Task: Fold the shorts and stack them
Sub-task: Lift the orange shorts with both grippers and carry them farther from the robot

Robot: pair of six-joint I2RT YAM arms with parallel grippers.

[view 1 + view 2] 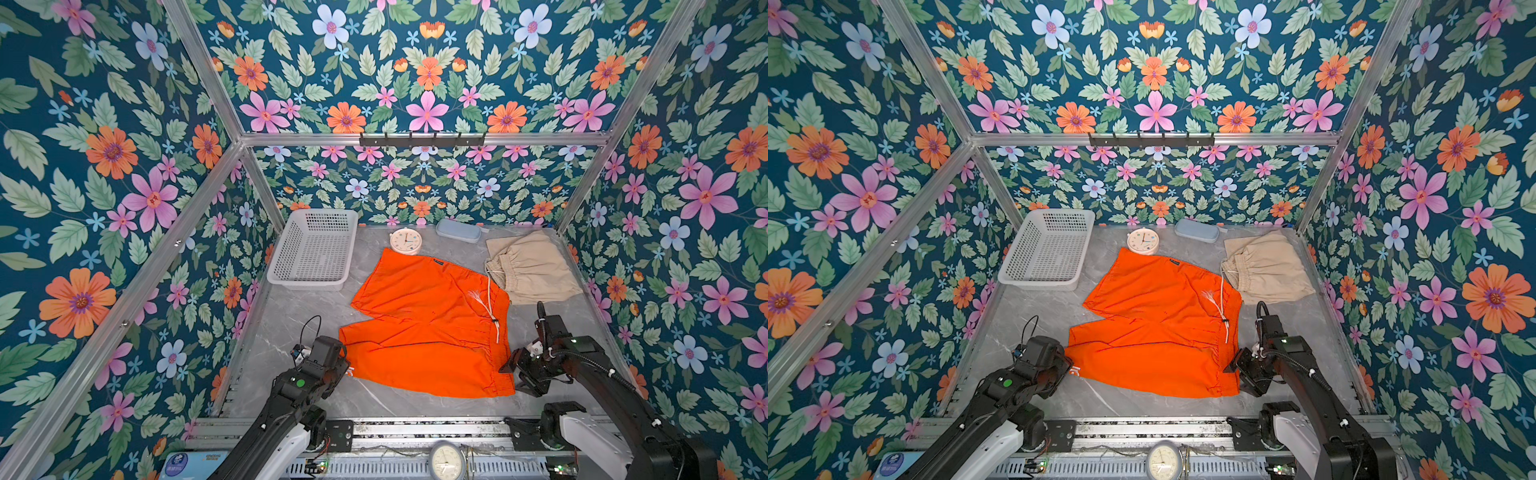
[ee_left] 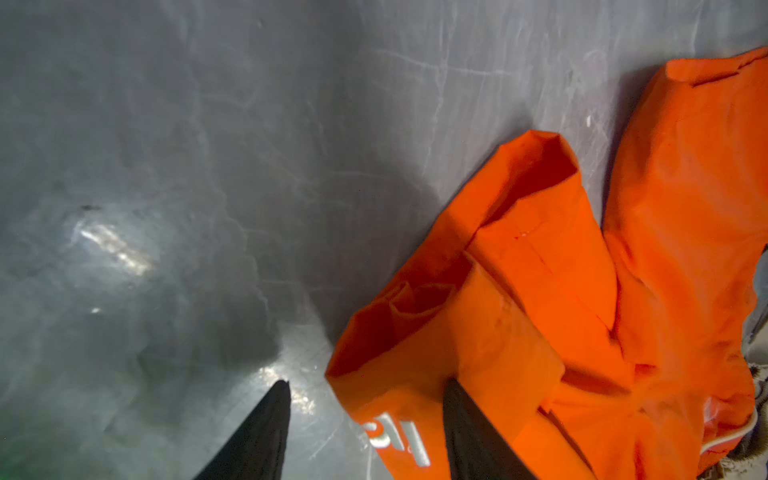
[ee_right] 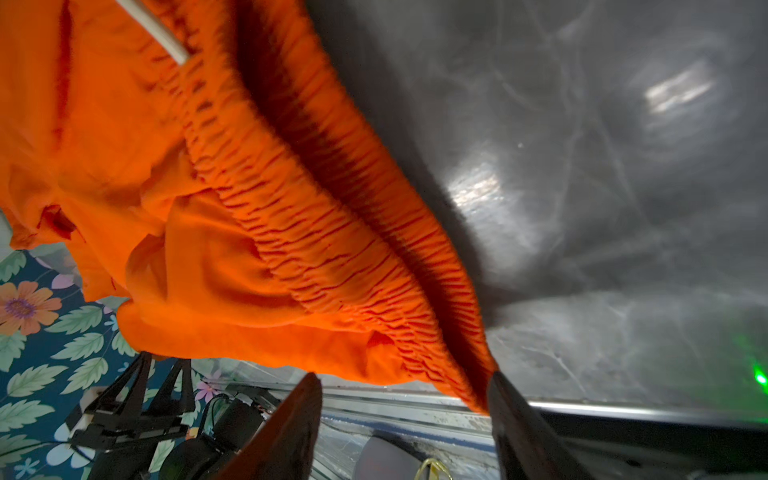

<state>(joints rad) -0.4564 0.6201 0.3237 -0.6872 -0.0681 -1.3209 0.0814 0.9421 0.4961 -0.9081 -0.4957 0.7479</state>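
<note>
The bright orange shorts (image 1: 424, 320) (image 1: 1154, 324) lie spread flat mid-table in both top views, waistband to the right, legs to the left, white drawstring on top. The beige shorts (image 1: 532, 270) (image 1: 1266, 268) lie bunched at the back right. My left gripper (image 1: 347, 368) (image 2: 368, 382) is open at the near leg's hem corner; the orange shorts' (image 2: 540, 291) hem with a white logo lies between its fingers. My right gripper (image 1: 513, 374) (image 3: 405, 376) is open at the near waistband corner; the orange shorts' (image 3: 208, 187) gathered band touches one fingertip.
A white perforated basket (image 1: 286, 253) stands at the back left on the grey marble table (image 1: 291, 316). A round clock (image 1: 406, 241) and a pale blue case (image 1: 458, 230) lie by the back wall. A dial (image 1: 446, 459) sits on the front rail.
</note>
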